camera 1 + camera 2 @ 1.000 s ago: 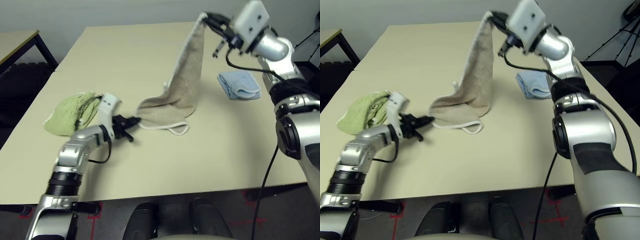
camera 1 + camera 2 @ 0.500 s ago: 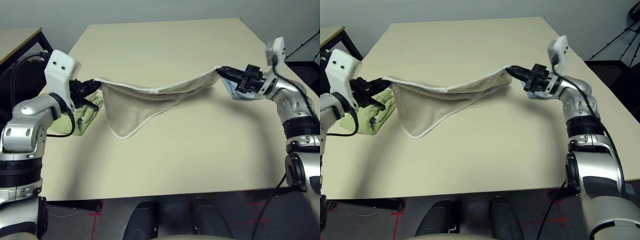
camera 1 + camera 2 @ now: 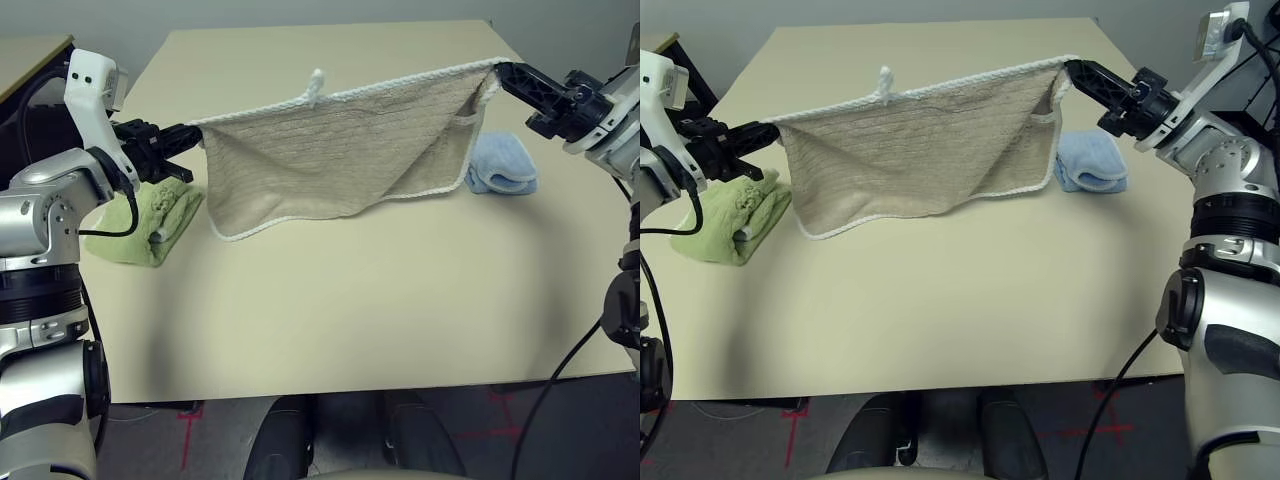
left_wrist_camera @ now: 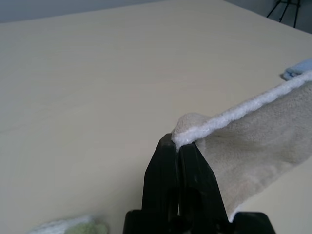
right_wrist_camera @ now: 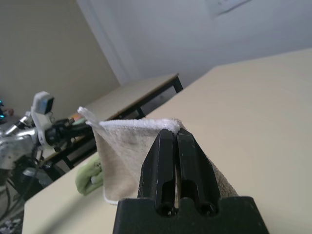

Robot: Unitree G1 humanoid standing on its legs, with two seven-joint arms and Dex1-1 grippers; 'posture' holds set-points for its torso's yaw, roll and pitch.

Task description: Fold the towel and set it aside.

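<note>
The beige towel (image 3: 340, 155) hangs stretched in the air between my two grippers, its white-stitched top edge taut and its lower edge just above the table (image 3: 330, 290). A small white loop (image 3: 316, 80) sticks up from the top edge. My left gripper (image 3: 192, 133) is shut on the towel's left top corner (image 4: 187, 130). My right gripper (image 3: 503, 72) is shut on the right top corner (image 5: 168, 126), held higher than the left one.
A pale green cloth (image 3: 150, 220) lies folded on the table below my left gripper. A light blue cloth (image 3: 502, 165) lies folded behind the towel's right edge, below my right gripper. A dark-framed side table (image 3: 35, 50) stands at far left.
The left gripper has risen and both have pulled apart, so the sagging towel is now spread flat and taut, with its loop showing on top.
</note>
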